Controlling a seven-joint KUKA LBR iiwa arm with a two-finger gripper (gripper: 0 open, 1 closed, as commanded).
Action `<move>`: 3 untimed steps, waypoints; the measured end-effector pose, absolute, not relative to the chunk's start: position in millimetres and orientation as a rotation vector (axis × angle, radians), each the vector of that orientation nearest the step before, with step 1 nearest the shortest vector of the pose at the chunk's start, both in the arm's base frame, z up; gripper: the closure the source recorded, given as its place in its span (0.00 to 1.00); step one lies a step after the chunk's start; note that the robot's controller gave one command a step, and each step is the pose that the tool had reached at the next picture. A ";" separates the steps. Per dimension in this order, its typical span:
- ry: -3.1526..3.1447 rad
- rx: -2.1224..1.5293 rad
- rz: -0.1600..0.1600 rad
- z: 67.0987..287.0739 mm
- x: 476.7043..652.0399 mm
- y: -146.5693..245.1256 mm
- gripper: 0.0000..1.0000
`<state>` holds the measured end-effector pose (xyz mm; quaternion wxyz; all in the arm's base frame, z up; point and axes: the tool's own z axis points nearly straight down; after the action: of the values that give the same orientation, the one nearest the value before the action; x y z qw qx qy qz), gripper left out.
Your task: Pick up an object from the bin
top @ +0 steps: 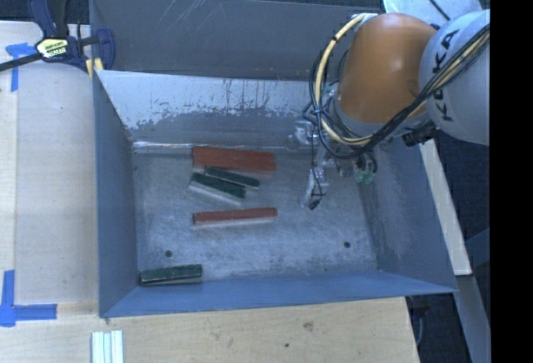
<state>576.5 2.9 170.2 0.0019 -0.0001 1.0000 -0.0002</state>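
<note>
My gripper [315,191] hangs over the bin floor at the right of the middle, its thin fingers pointing down with nothing between them. To its left lies a reddish-brown flat bar [234,216], a short way off. Further up and left sits a wider red-brown block [234,159] against the back of the floor. A dark green bar [225,181] lies just below that block, tilted slightly.
Another dark green bar [171,274] rests at the front left corner of the bin floor. The arm with its orange cover and cables stands over the bin's right side. Bare floor stretches under and in front of the gripper.
</note>
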 end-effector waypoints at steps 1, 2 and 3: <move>3.121 0.348 0.001 73.5 570.0 43.0 0.00; 3.141 0.032 0.000 70.0 543.7 66.7 0.00; 3.138 0.035 0.001 70.9 544.9 66.3 1.00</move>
<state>544.9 66.3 70.9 0.0016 0.0112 0.9999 0.0003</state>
